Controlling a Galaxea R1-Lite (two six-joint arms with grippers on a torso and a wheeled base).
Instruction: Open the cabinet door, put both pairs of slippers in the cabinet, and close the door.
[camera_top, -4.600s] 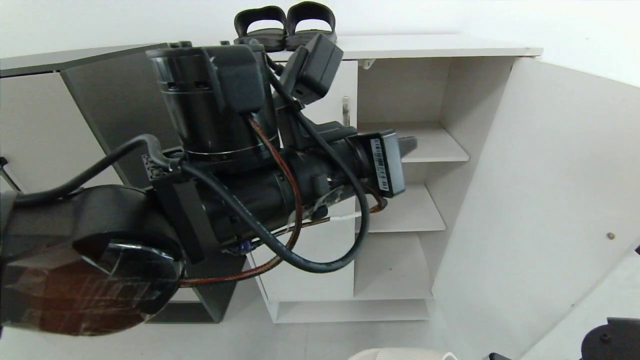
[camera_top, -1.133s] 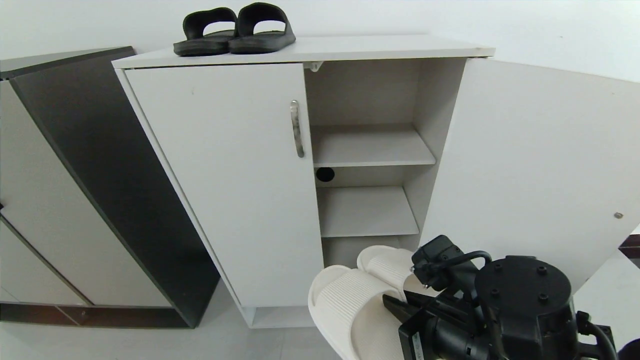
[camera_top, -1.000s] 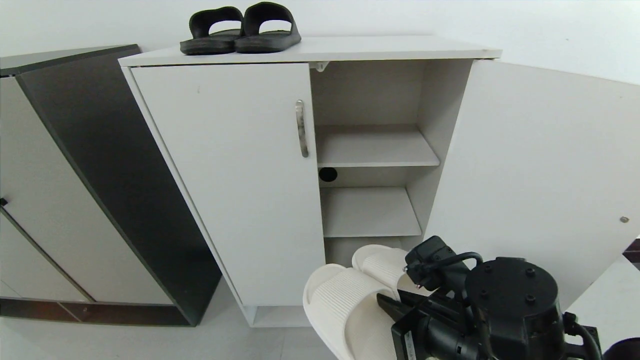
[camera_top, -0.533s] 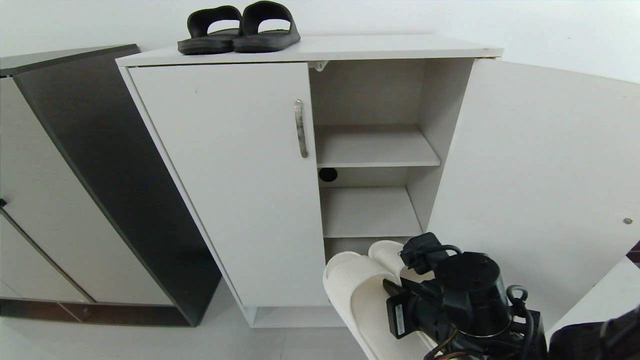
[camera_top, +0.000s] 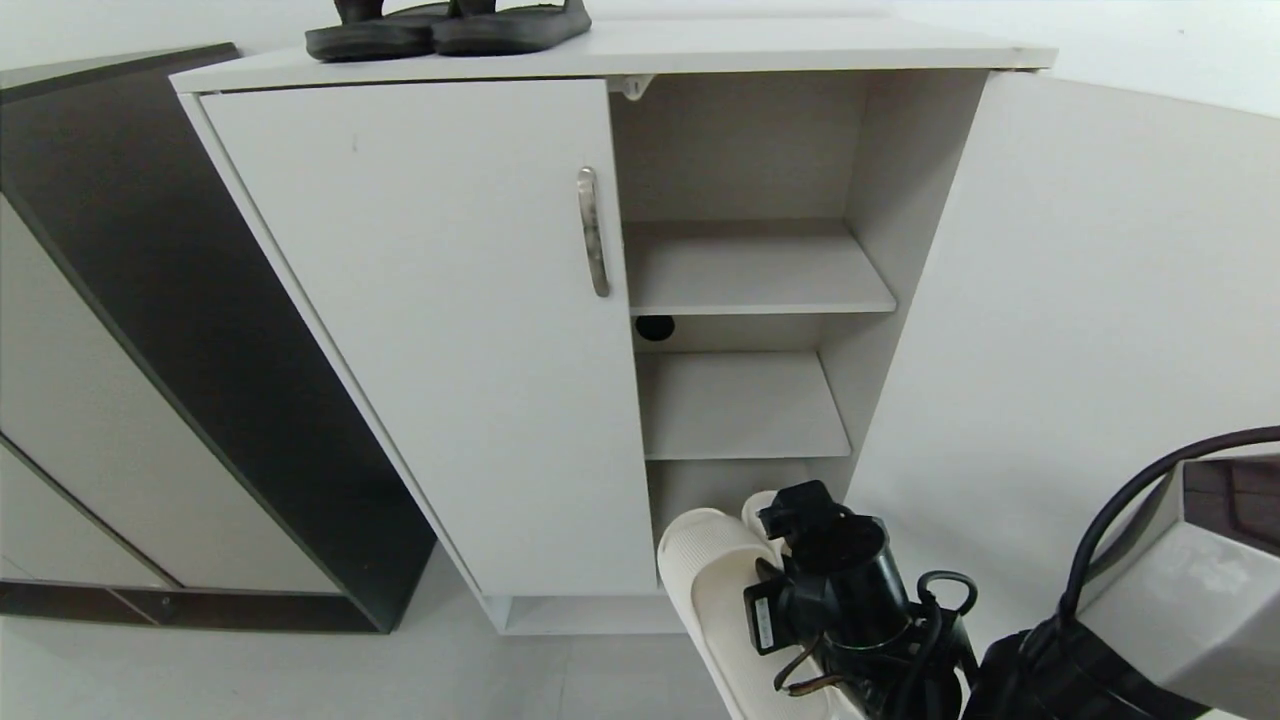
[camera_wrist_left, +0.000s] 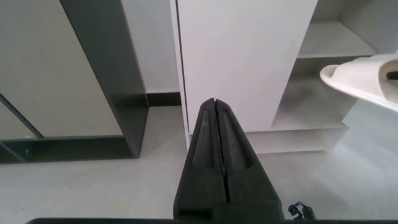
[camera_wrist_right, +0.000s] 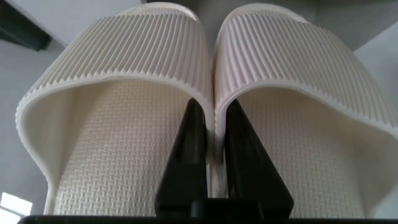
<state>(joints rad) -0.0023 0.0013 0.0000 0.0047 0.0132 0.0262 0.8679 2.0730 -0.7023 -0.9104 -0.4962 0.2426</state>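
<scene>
Nearest: right hand (camera_wrist_right: 213, 118), two black wedge fingers closed down to a narrow gap, clamping the touching inner walls of the white slippers (camera_wrist_right: 124, 93) side by side. Soft-looking foam, ribbed across the rounded straps, fine zigzag pattern on the footbeds. Held off the floor (camera_top: 250, 670) just before the lowest compartment of the cabinet (camera_top: 620, 45), toes toward it. Left hand (camera_wrist_left: 214, 106) low over the grey floor, smooth black tapered fingers pressed flat together, gripping nothing.

Beyond: matte white board cabinet, left door (camera_top: 430, 330) closed with a slim upright metal handle (camera_top: 592, 232), right door (camera_top: 1080, 300) swung wide. Two flat bare shelves (camera_top: 750, 270) inside, a round hole (camera_top: 654, 327) in the back between them. On top, at the left end, black slippers (camera_top: 440, 30), thick-soled. To the left, a dark-sided unit (camera_top: 150, 300).

Against half a second ago: whole head view tipped lower, black pair now cut by the upper edge; right arm stretched farther forward, white pair closer to the bottom opening.
</scene>
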